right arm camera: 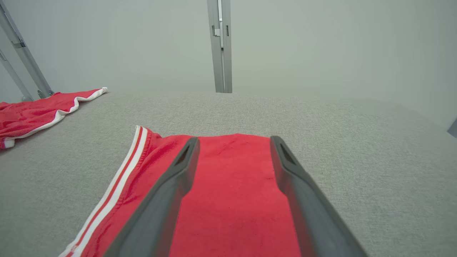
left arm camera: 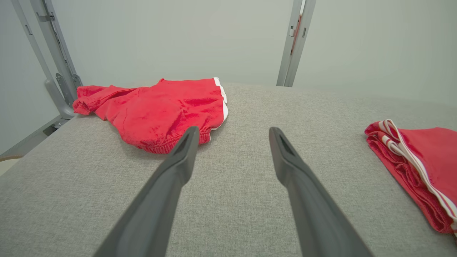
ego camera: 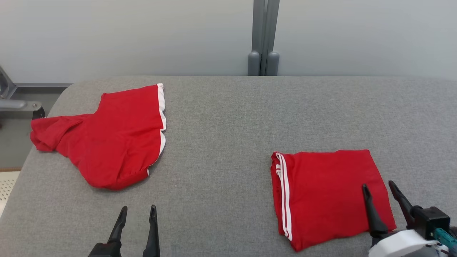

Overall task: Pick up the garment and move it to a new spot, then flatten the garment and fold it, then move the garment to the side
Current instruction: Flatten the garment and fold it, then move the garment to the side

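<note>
Folded garment [ego camera: 332, 192] matt cloth; table [ego camera: 228, 117] seemingly woven.

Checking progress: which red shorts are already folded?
The red white-striped fabric shorts by the right end effector: a neat rectangle. The other red pair lies spread and rumpled.

You have two red garments on one grey table [ego camera: 232, 117]: the folded garment [ego camera: 328, 196] lies beneath your right gripper [ego camera: 378, 187], and the loose garment [ego camera: 117, 139] lies ahead and to the left of your left gripper [ego camera: 137, 212]. That makes two grippers, each with two dark fingers [left arm camera: 178, 167].
</note>
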You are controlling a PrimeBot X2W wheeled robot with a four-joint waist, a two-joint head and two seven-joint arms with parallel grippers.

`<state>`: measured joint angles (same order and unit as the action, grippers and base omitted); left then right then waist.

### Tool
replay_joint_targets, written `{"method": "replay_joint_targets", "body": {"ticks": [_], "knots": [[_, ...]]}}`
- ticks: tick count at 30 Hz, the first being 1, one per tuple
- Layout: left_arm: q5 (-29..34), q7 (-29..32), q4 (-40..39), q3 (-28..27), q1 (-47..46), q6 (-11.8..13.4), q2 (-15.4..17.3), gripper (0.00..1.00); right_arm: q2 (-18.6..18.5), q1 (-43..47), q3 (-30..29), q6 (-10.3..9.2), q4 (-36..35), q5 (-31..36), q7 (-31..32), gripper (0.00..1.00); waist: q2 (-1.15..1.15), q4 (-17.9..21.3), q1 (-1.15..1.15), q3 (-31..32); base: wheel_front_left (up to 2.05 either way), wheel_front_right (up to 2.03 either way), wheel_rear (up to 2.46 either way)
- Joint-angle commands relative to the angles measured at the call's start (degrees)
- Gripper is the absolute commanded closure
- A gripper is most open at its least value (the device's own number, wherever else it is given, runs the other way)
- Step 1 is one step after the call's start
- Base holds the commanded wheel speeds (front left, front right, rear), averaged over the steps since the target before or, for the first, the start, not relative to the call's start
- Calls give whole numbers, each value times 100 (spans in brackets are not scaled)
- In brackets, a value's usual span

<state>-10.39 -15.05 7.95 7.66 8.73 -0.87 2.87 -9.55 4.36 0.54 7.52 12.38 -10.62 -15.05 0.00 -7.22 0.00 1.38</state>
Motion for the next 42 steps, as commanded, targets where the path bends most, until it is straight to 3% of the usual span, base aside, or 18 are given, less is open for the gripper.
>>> {"method": "replay_joint_targets", "body": {"ticks": [1,8,23,29,35,39,42], "knots": [[-5,-15,58,-21,112,-41,6,0,27,139,-143,-8,-63,-15,-14,0,0,75,0,101,0,0,0],[-123,-14,235,-59,175,-138,6,0,76,472,-525,-8,76,-43,-16,0,0,197,0,256,0,0,0],[-264,-15,312,-18,164,-265,6,0,93,374,-548,-8,193,-167,-17,0,0,311,0,259,0,0,0],[-259,-15,328,-9,131,-272,6,0,-84,24,-363,-8,441,-682,47,0,0,345,0,165,0,0,0],[-201,-15,363,62,20,-299,7,0,-623,-902,-207,-7,700,-1601,1706,0,0,355,0,-51,0,0,0],[-194,-15,387,136,-94,-322,7,0,-841,-1423,-181,-4,1017,-1687,2774,0,0,277,0,-273,0,0,0],[-197,-15,414,202,-201,-319,7,0,-825,-1673,-110,-4,1328,-1661,3232,0,0,172,0,-434,0,0,0]]}}
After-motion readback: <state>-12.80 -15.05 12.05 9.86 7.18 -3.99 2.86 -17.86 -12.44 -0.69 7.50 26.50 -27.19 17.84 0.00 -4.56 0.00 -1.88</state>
